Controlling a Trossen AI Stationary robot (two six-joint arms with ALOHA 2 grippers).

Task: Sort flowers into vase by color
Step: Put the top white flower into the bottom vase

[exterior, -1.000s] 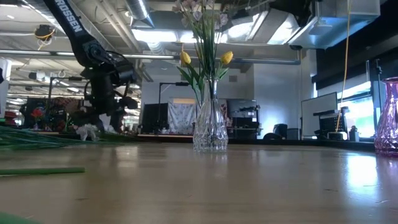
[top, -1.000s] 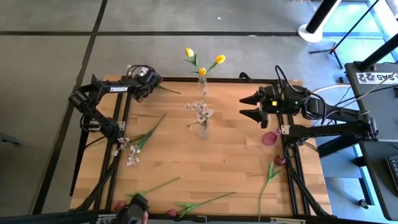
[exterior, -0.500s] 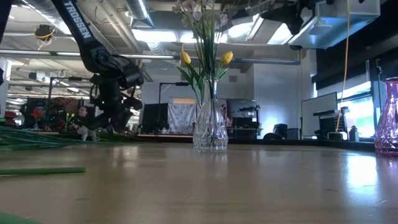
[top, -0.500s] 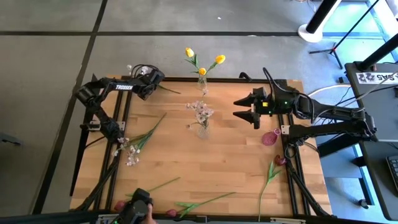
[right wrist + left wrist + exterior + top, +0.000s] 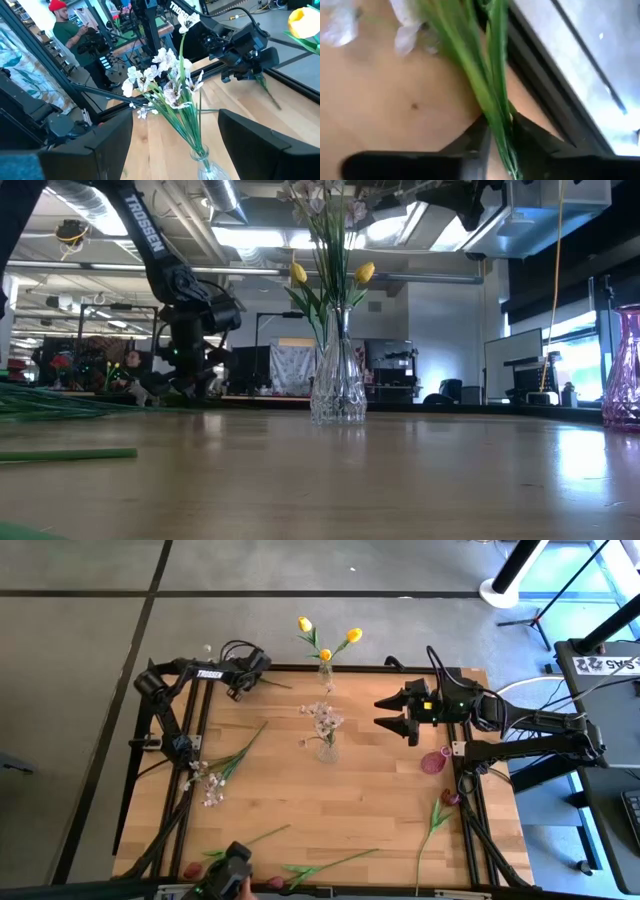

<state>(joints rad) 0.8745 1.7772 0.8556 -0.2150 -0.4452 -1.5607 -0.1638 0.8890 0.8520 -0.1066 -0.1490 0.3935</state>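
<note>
At the table's far left corner my left gripper [image 5: 243,674] is down on a white-blossom flower spray [image 5: 470,60] and shut on its green stem, with the blossoms [image 5: 405,30] beyond the fingers. My right gripper [image 5: 384,712] hangs open at the far right, facing the clear vase of white blossoms [image 5: 325,745]. A clear vase holds yellow tulips [image 5: 325,652] at the far edge. A pink vase [image 5: 433,762] stands on the right. Another white spray [image 5: 215,772] and dark red tulips [image 5: 322,865] lie flat on the table. My left gripper pinches the spray's green stem [image 5: 495,120] between its two fingers [image 5: 475,140]. The fingers come from above, slanting down at the table's far left corner. The stem runs on past the fingers and lies low over the wood beside the black frame rail.
A black frame rail [image 5: 555,100] borders the table just beside the held stem. Red tulips also lie near the right edge [image 5: 437,815] and the near left [image 5: 245,840]. A person [image 5: 75,35] stands in the room beyond the table.
My left gripper has moved toward the table's right and far edge along the far left corner, coming lower over the stem there. My right gripper has shifted a little toward the table's left, nearer the white-blossom vase, then held still.
</note>
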